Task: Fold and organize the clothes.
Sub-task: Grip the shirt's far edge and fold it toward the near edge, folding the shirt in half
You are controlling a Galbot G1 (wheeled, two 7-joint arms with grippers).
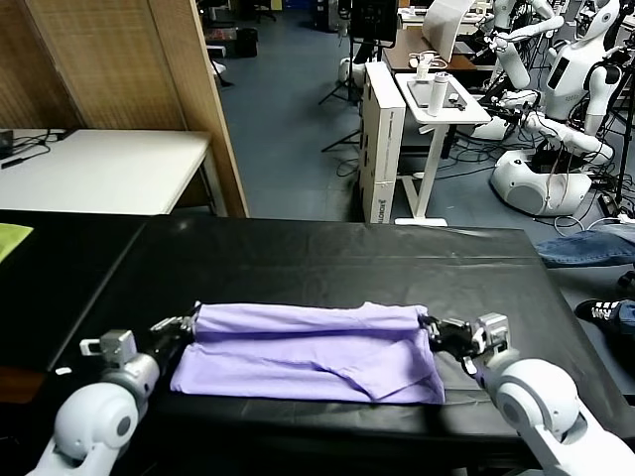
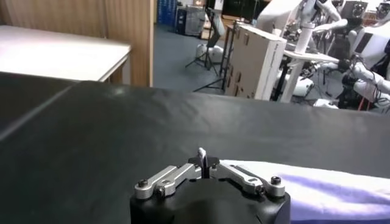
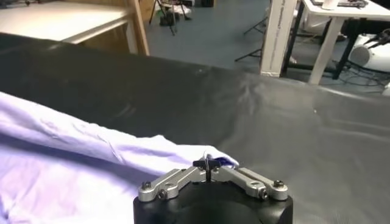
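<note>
The T-shirt (image 1: 308, 352) lies partly folded near the front edge of the black table (image 1: 327, 253). The left gripper (image 1: 187, 324) is clenched at its left end; the right gripper (image 1: 433, 328) pinches its right corner. Judgement: both ends should travel level and together, keeping the fold line straight.

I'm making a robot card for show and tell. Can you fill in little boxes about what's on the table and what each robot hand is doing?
Table: black table
Clothing: lavender T-shirt, partly folded into a long band, far edge held up off the table
Left gripper: shut on the T-shirt's left far corner
Right gripper: shut on the T-shirt's right far corner
Also there: yellow-green cloth at the table's far left edge
Off the table: blue jeans to the right
</note>
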